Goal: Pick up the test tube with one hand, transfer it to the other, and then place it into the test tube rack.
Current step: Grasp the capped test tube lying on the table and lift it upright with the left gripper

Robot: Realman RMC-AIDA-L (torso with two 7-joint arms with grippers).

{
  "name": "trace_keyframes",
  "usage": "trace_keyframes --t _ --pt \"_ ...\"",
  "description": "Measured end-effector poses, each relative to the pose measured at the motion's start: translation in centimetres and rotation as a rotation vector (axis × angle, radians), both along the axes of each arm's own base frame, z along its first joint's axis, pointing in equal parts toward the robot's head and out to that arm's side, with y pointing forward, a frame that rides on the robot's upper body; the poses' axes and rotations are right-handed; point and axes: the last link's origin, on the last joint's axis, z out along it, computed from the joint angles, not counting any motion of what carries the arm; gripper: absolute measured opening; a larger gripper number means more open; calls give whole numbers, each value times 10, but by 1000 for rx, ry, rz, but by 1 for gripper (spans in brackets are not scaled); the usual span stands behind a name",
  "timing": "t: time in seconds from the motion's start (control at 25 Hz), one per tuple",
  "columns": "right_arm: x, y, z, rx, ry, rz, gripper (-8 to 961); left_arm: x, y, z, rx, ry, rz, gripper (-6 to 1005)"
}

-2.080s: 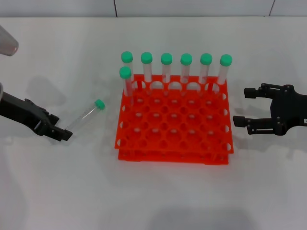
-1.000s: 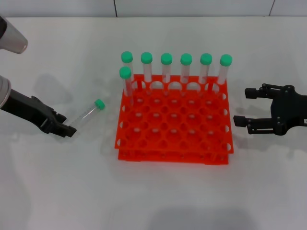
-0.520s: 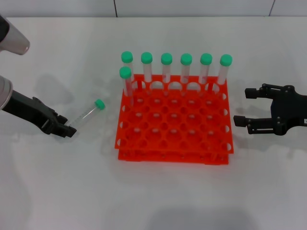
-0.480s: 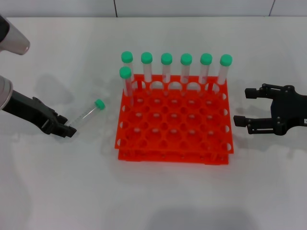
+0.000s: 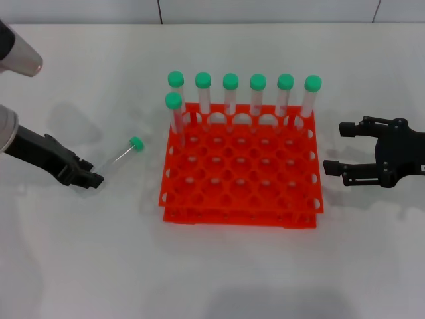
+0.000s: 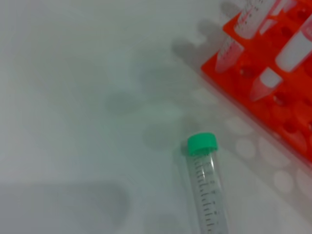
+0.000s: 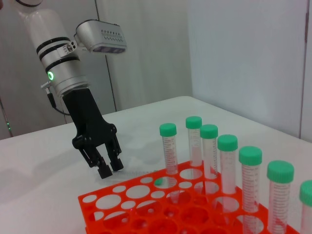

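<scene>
The test tube (image 5: 123,155), clear with a green cap, lies slanted left of the orange test tube rack (image 5: 239,216), cap toward the rack. My left gripper (image 5: 95,178) is closing on its bottom end, low over the table. The left wrist view shows the tube (image 6: 207,190) and a rack corner (image 6: 287,122). My right gripper (image 5: 333,147) is open and empty, right of the rack. The right wrist view shows the left gripper (image 7: 110,169) beyond the rack (image 7: 126,204).
Several identical green-capped tubes (image 5: 257,93) stand in the rack's back row, and one more (image 5: 174,113) at the left of the second row. The other holes are empty. The white table (image 5: 212,272) lies around the rack.
My left gripper has come up to the tube's bottom end and is closing on it. The tube and gripper have shifted slightly away from me. The right arm has not moved.
</scene>
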Motion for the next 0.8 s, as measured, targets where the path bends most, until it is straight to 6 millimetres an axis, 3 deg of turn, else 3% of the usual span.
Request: trace_keyframes --t 0.8 --pt "1 1 0 5 -2 -4 843 -1 3 -1 19 11 5 318"
